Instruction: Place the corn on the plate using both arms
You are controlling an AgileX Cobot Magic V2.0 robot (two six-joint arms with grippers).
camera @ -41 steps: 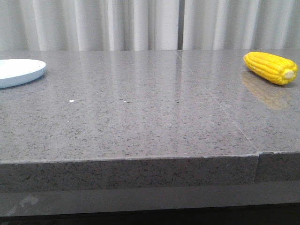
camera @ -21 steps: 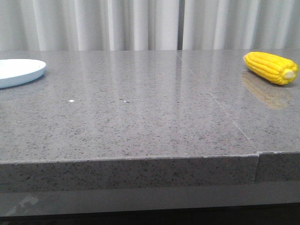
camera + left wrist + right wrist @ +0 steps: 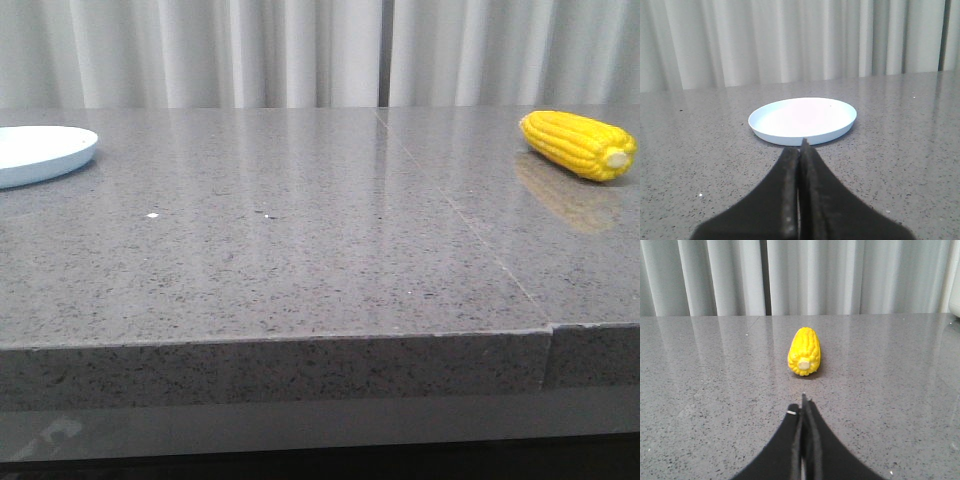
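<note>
The yellow corn (image 3: pixel 579 144) lies on the grey table at the far right, its pale stub toward the front right. The pale blue-white plate (image 3: pixel 40 152) rests at the far left, cut by the picture's edge, with nothing on it. Neither arm shows in the front view. In the right wrist view my right gripper (image 3: pixel 802 405) is shut and empty, a short way from the corn (image 3: pixel 804 351), whose stub faces it. In the left wrist view my left gripper (image 3: pixel 801 147) is shut and empty, its tips just short of the plate (image 3: pixel 803 120).
The grey speckled table (image 3: pixel 300 250) has a seam running back from its front edge (image 3: pixel 300 345) at the right. White curtains (image 3: pixel 300 50) hang behind the table. A small white fleck (image 3: pixel 152 215) lies on the surface left of centre.
</note>
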